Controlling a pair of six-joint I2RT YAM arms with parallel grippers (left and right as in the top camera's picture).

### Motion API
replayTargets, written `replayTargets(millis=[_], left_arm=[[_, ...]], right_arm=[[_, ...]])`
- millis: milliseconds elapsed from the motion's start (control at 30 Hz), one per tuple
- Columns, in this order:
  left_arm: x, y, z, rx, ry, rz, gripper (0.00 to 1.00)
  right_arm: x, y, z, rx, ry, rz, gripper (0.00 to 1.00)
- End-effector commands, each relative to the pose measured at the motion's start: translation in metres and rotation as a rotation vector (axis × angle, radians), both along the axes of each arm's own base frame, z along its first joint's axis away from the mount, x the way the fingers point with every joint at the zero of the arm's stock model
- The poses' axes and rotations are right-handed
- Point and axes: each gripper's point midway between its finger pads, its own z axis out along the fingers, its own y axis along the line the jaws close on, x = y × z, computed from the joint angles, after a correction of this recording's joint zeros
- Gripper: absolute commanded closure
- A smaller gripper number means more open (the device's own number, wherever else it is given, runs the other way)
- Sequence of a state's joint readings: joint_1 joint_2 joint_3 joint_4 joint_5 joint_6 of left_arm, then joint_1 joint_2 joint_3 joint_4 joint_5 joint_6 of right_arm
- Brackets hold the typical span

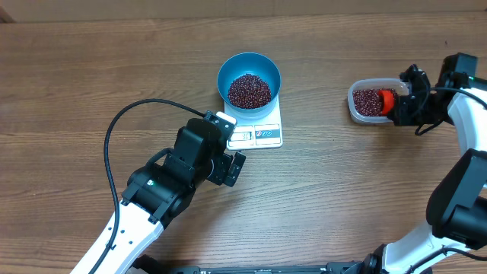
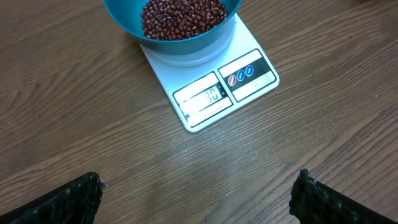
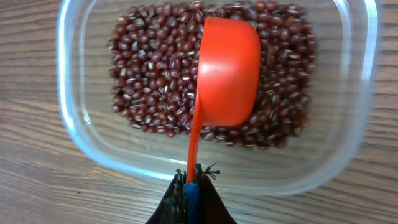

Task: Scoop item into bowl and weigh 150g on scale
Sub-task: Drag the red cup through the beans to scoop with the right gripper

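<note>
Here, one bowl (image 1: 228, 67), one scale (image 1: 257, 135), one tub (image 1: 352, 103), one scoop (image 3: 227, 71).

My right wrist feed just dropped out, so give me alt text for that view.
An orange scoop, gripped by its handle in the shut right gripper, has its cup over the dark red beans in a clear plastic tub. The tub sits on a wooden table; whether the cup touches the beans cannot be told.
</note>
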State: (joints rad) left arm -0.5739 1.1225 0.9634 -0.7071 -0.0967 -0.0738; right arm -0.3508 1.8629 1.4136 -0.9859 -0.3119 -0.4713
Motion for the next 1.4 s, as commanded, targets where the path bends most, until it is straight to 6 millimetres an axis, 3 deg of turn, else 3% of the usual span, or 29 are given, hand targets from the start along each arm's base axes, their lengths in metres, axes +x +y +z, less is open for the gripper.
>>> replayTargets(millis=[0,533,667,1033,1367], left_arm=[[0.0,-0.001,0.0,0.002,-0.001,-0.017,0.0],[0.0,-0.001,0.0,0.002,-0.001,-0.017,0.01],[0.0,-0.001,0.0,0.002,-0.001,-0.017,0.0],[0.0,-0.001,0.0,0.002,-0.001,-0.017,0.0],[0.001,-0.001,0.0,0.002,-0.001,-0.017,0.01]], right_arm=[[-0.001,0.01,-0.005,0.048,0.01,0.014,0.96],[-0.004,0.031,-0.001,0.176,0.003,0.033,0.96],[-0.002,0.047,0.007,0.275,-0.021,0.047,0.96],[-0.006,0.057,0.012,0.343,-0.016,0.051,0.96],[-0.01,0.06,0.002,0.362,-0.009,0.046,0.96]])
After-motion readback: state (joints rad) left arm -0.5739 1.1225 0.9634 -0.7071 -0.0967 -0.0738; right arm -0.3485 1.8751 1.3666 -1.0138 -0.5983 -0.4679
